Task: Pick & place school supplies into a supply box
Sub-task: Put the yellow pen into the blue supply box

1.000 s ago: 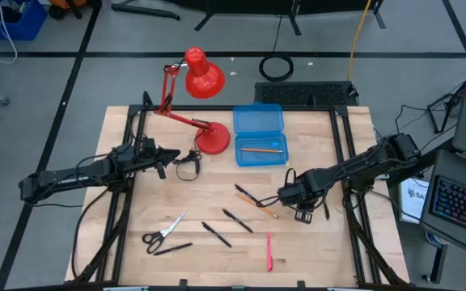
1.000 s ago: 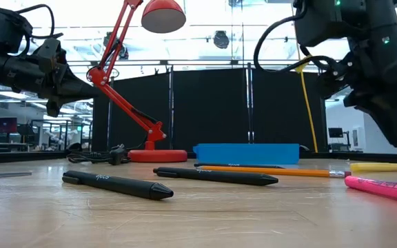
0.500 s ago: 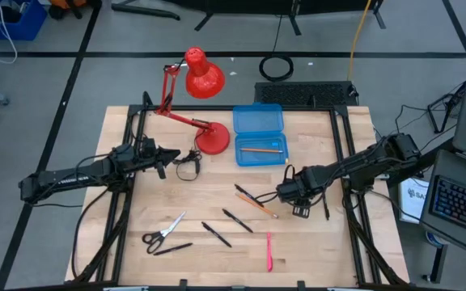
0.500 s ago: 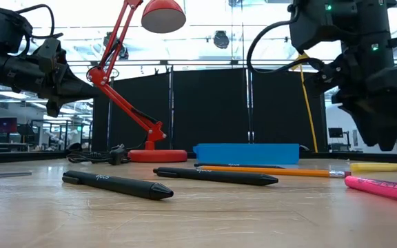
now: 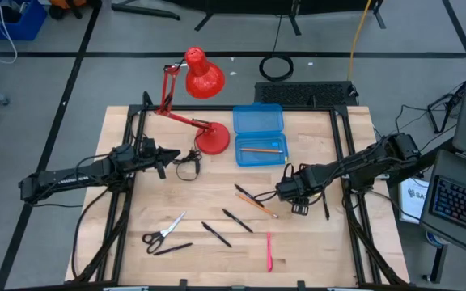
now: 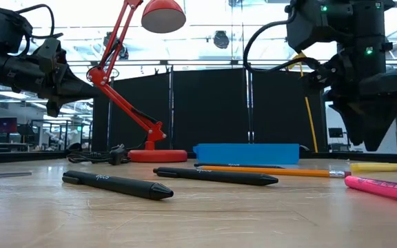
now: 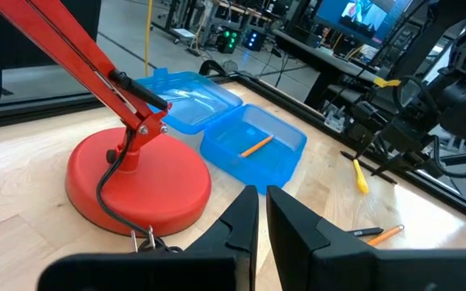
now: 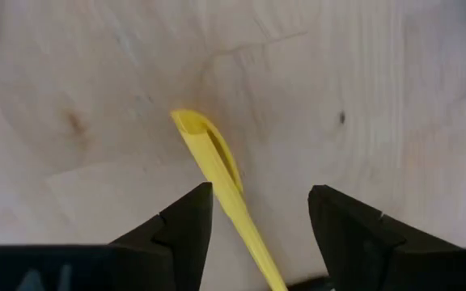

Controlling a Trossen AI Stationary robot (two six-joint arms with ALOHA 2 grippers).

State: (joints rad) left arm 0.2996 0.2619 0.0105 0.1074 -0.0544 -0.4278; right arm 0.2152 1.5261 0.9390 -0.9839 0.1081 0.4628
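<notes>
Right tool (image 8: 261, 214) spread wide, pointing down over the yellow marker (image 8: 217, 174) lying on the surface (image 5: 176, 198), nothing held. Left tool (image 7: 261, 214) nearly closed, empty, near the lamp (image 5: 205, 137) base. Blue box (image 5: 260, 137) open, one orange pencil (image 5: 259, 149) inside.

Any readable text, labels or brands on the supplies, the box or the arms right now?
None can be read.
Black pen: small pale print on the barrel, too small to read.
Second black pen: the same.
Right gripper: pale marks on its housing, cut off at the picture's edge.
Blue box: no label shows.
</notes>
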